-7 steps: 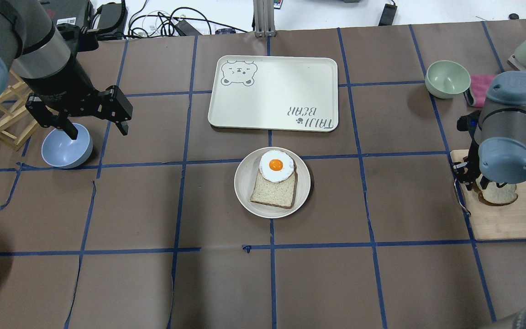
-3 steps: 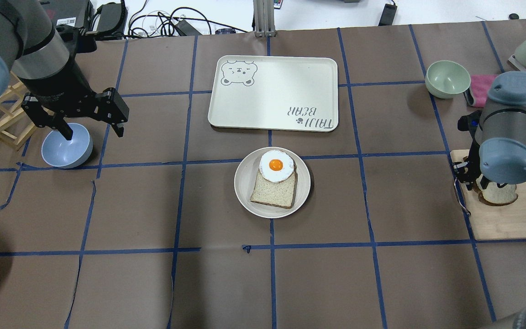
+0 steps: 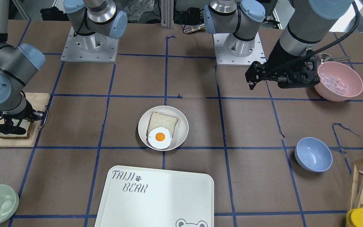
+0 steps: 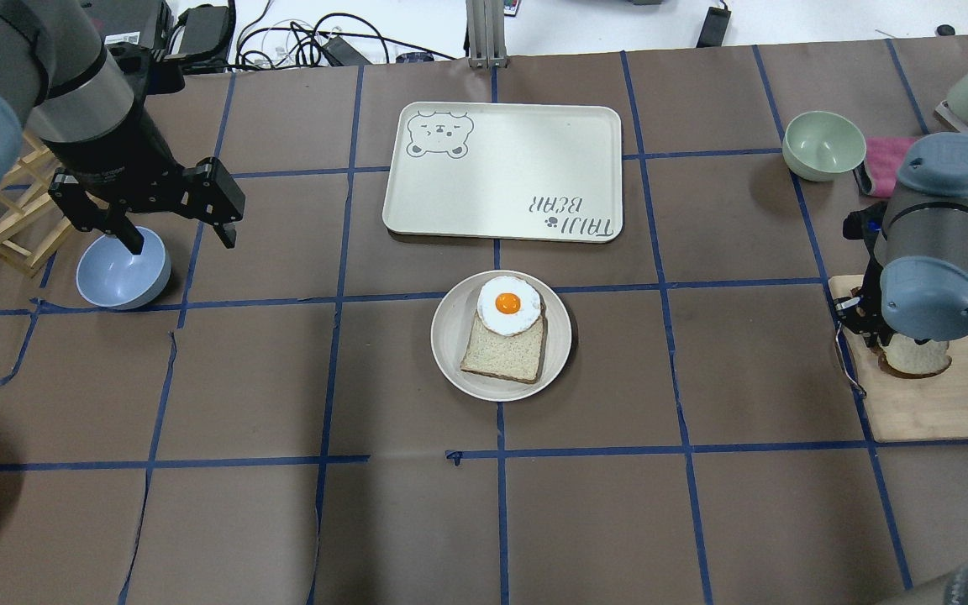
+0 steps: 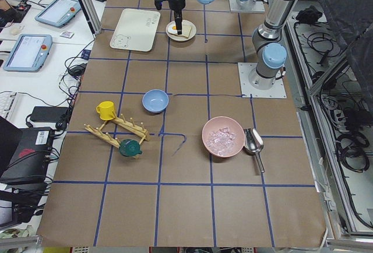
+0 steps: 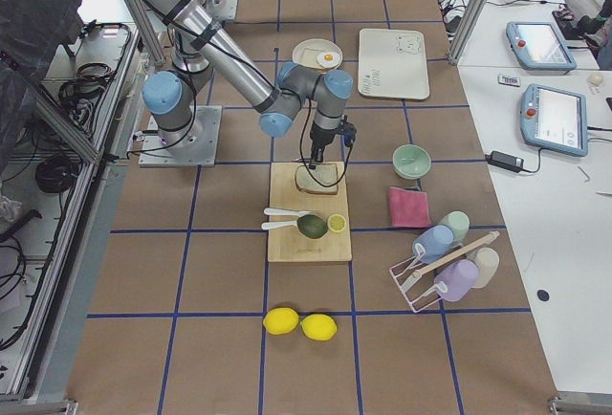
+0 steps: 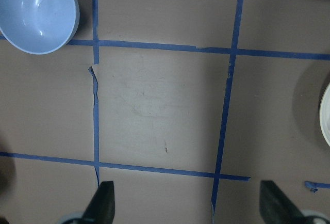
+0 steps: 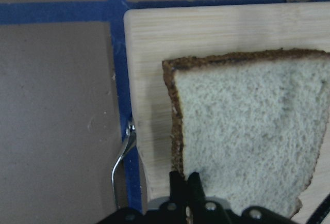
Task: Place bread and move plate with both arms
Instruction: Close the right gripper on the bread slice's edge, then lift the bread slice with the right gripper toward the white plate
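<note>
right gripper (image 8: 185,177) pinched narrow on bread (image 8: 247,131) edge, on cutting board (image 4: 938,412) at overhead's right edge; left gripper (image 4: 181,239) wide open upper left; thin edge grip could tear/slip on lift.

Your overhead view looks down from behind the robot, the plate (image 4: 449,336) centred. The front-facing view looks steeply down on the plate from across the table (image 3: 247,126). Both side views sit high at the table's ends, the plate small and far. The left wrist view looks straight down, close, catching the plate's rim at its right edge. The right wrist view hangs very near the bread (image 8: 247,131).
</note>
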`<state>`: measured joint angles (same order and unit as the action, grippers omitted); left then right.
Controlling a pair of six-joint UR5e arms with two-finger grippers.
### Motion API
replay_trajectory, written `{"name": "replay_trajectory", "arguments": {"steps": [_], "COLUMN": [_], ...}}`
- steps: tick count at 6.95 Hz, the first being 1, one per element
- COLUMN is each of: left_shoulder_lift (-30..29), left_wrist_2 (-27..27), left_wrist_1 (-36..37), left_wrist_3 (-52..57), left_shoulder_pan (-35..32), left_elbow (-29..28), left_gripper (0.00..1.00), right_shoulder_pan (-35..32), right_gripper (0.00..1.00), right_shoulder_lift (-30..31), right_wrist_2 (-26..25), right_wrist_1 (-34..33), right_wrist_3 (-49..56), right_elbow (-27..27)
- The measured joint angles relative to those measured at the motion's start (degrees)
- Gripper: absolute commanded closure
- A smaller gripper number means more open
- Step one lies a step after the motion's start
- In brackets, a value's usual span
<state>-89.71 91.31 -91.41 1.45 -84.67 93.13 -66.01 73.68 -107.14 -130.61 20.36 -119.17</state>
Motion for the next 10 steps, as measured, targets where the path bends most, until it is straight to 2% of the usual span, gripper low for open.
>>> {"name": "replay_trajectory", "arguments": {"steps": [3, 6, 9, 10], "left_shoulder_lift": [0.37, 0.45, 0.9, 1.02], "left_wrist_2": [-0.1, 0.05, 0.21, 0.38], "left_wrist_1": [-0.19, -0.16, 0.03, 0.11], "left_wrist_3": [0.04, 0.04, 0.12, 0.15], "left_shoulder_pan": [-0.06, -0.06, 0.23, 0.29], "left_elbow": [0.18, 0.25, 0.21, 0.4], "left_gripper": [0.0, 0.0, 0.0, 0.0], "right_shoulder_pan": [-0.14, -1.62, -9.23, -14.21], "right_gripper": [1.0, 1.0, 1.0, 1.0], "right_shoulder_lift": [0.89, 5.71, 11.96, 12.57], "right_wrist_2": [-0.06, -0.12, 0.4, 2.99], "right_wrist_1": [0.05, 0.17, 2.93, 9.09], "right_wrist_3": [0.02, -0.1, -2.99, -7.72], "right_elbow": [0.29, 0.41, 1.97, 5.99]}}
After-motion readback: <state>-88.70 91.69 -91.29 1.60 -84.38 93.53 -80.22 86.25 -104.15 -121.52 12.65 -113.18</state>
